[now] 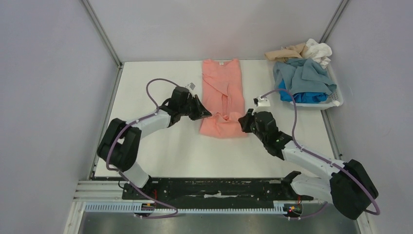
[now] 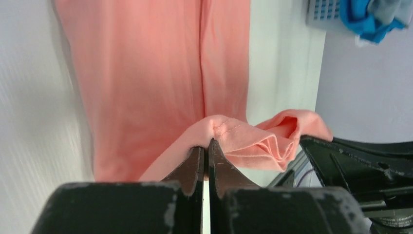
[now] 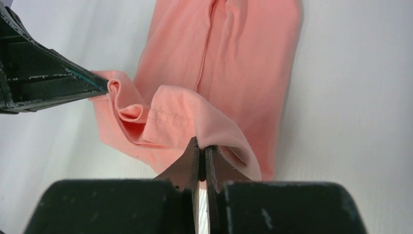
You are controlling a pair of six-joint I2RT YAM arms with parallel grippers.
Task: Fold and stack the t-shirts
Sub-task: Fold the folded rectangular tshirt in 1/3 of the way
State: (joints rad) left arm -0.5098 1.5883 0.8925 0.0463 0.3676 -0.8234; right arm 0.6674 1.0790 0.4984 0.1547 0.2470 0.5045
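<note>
One salmon t-shirt [image 1: 222,87], long axis near-to-far, collar far; near hem raised

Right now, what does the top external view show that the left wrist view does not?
Only the top external view shows the small white neck label and the beige cloth shirt. Only the left wrist view shows the stitched hem pinched in the shut left tool. Both show the salmon-pink cloth t-shirt, the bright blue cloth shirt, the white plastic basket and the right tool.

text: none legible | salmon t-shirt [image 1: 222,90] neck label [image 1: 220,62]: too small to read
</note>
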